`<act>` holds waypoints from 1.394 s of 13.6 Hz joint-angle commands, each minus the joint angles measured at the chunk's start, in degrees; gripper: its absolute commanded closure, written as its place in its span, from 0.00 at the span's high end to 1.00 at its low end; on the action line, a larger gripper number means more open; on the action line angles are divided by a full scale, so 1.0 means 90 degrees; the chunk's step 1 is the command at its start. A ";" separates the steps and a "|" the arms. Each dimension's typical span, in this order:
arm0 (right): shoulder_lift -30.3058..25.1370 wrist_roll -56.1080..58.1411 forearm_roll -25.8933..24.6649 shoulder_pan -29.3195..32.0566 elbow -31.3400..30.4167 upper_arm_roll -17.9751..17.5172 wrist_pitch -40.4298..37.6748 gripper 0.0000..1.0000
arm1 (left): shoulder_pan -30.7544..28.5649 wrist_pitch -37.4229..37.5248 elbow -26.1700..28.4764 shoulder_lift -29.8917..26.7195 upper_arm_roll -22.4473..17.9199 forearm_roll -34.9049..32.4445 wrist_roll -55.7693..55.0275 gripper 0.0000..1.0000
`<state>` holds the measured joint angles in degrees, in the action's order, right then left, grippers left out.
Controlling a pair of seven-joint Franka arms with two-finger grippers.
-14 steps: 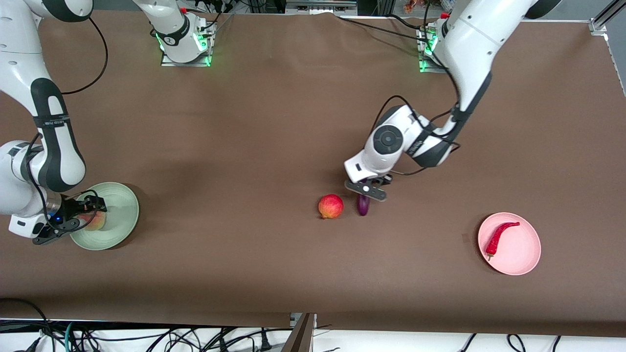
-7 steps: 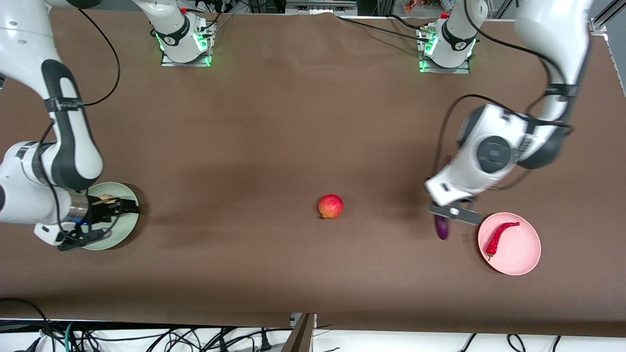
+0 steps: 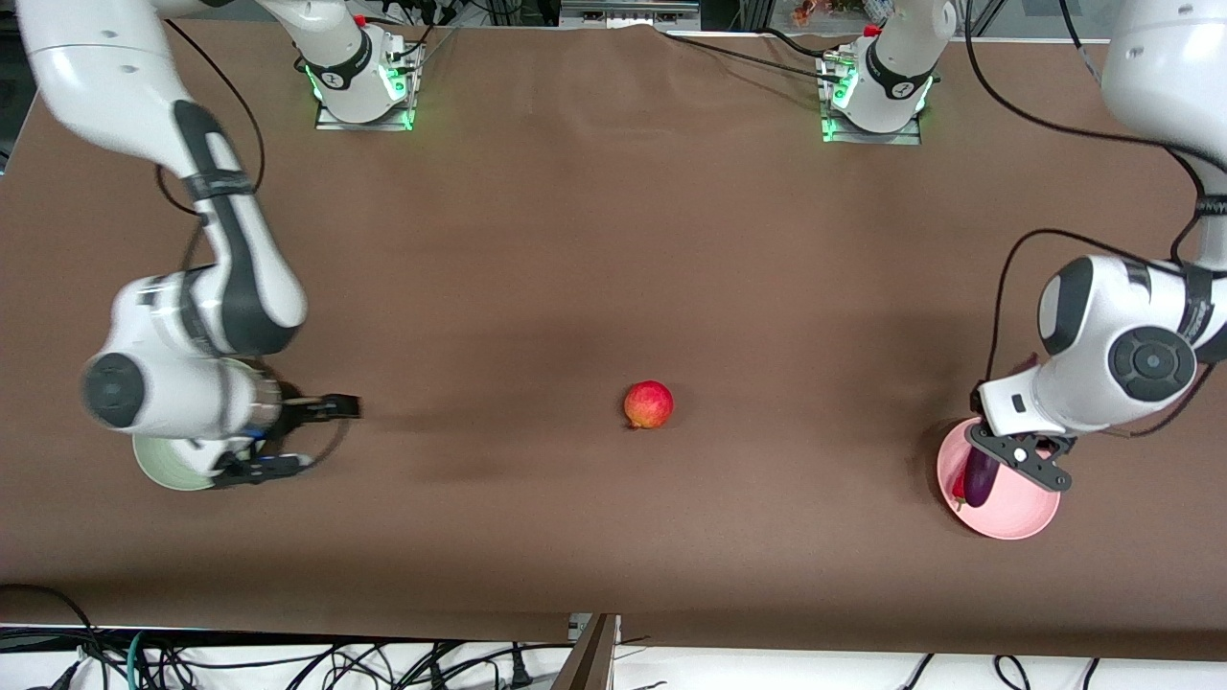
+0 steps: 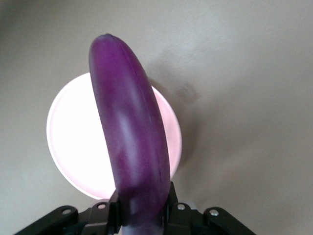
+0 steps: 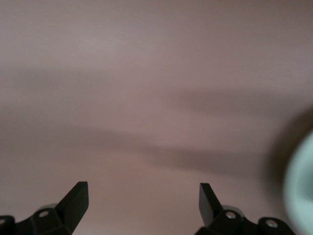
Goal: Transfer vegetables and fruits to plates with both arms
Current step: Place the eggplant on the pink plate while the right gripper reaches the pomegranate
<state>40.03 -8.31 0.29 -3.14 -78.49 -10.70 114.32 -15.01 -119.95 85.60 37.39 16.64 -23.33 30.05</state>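
My left gripper is shut on the purple eggplant and holds it over the pale pink plate. In the left wrist view the eggplant hangs from the gripper over the plate. The red chili on that plate is mostly hidden by the eggplant. The red pomegranate-like fruit lies at the table's middle. My right gripper is open and empty over bare table beside the pale green plate; its arm covers most of that plate. The peach is hidden.
The brown table runs wide between the two plates, with only the red fruit on it. In the right wrist view the open gripper looks at bare table, with the green plate's rim at the edge. Cables hang below the front edge.
My left arm carried the eggplant from beside the red fruit to over the pink plate. My right gripper left the peach on the green plate and moved off toward the middle, open.
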 commanded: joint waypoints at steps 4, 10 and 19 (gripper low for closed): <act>0.0366 -0.3291 0.0192 -0.1913 0.0147 0.0056 0.2068 1.00 | 0.0027 -0.1428 -0.0585 0.0893 -0.0433 -0.0767 0.1192 0.09; 0.0932 -0.5207 0.0017 -0.3164 0.0147 0.0396 0.3751 1.00 | -0.0207 -0.2024 -0.0693 0.1255 -0.0462 -0.0719 0.1554 1.00; 0.1597 -0.5805 -0.0023 -0.4134 0.0577 0.1023 0.4339 1.00 | -0.0227 -0.0465 -0.0722 0.0574 0.0143 -0.0068 0.1311 1.00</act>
<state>52.47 -58.79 1.00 -39.35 -76.57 -2.37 153.16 -16.79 -131.09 79.09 46.56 15.74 -27.53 42.56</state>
